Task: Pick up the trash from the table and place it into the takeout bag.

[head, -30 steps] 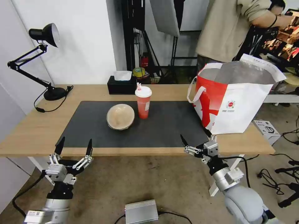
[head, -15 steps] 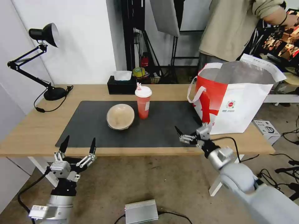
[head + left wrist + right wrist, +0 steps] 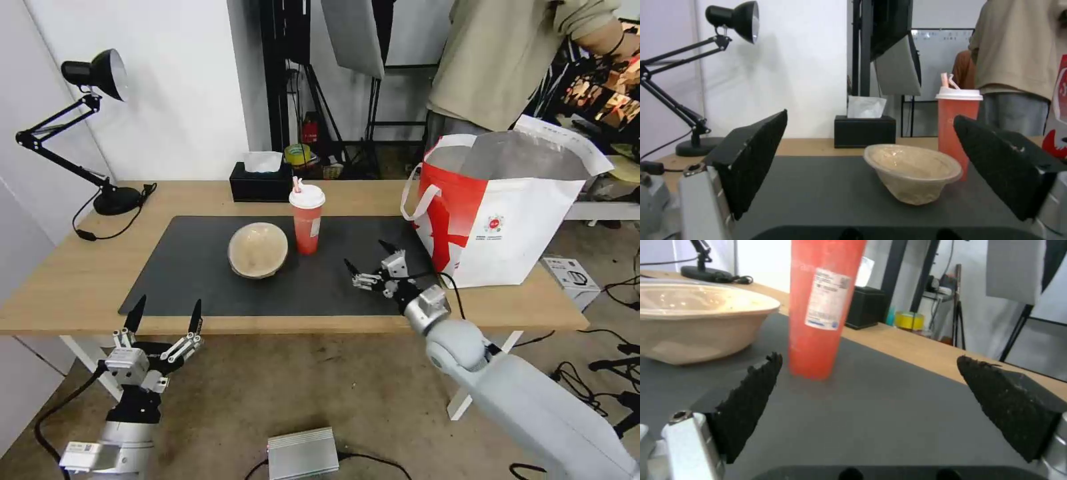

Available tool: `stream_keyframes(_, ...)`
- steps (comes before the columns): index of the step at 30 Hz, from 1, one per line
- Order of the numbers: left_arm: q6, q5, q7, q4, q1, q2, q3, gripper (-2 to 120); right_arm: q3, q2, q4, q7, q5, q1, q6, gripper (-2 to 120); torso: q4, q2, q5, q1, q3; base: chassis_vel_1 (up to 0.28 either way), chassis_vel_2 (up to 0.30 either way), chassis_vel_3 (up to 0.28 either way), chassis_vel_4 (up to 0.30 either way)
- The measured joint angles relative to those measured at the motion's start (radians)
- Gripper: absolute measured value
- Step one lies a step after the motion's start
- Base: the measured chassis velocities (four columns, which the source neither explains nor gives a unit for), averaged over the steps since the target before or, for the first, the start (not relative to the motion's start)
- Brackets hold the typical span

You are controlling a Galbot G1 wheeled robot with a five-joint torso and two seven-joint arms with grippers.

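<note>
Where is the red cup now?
In the head view, the red cup stands upright on the dark mat, just right of the tan bowl.

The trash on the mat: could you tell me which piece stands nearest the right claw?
The red cup with the white lid is nearest the open right claw. The tan bowl sits farther off, beyond the cup.

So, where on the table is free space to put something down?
The mat is bare left of the tan container, and so is the wood toward the lamp base. It is also bare between the red cup and the takeout bag, where the open right gripper hovers.
</note>
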Motion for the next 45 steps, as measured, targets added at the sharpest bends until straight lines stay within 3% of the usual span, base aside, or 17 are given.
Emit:
stream_keyframes(22, -0.025, 0.010, 0.004, -0.031, 0.033, -0.031, -0.014, 100, -0.095, 0.214, -0.187, -0.004, -0.029, 0.161, 0.007, 100, 0.0002, 0.000, 0.0001, 0.000, 0.000, 0.000, 0.000, 0.000, 0.000)
stream_keyframes(45, -0.033, 0.018, 0.008, -0.031, 0.037, -0.054, -0.016, 100, -0.135, 0.281, -0.306, -0.010, -0.048, 0.244, 0.017, 100, 0.0000, 0.000, 0.0002, 0.000, 0.000, 0.000, 0.000, 0.000, 0.000)
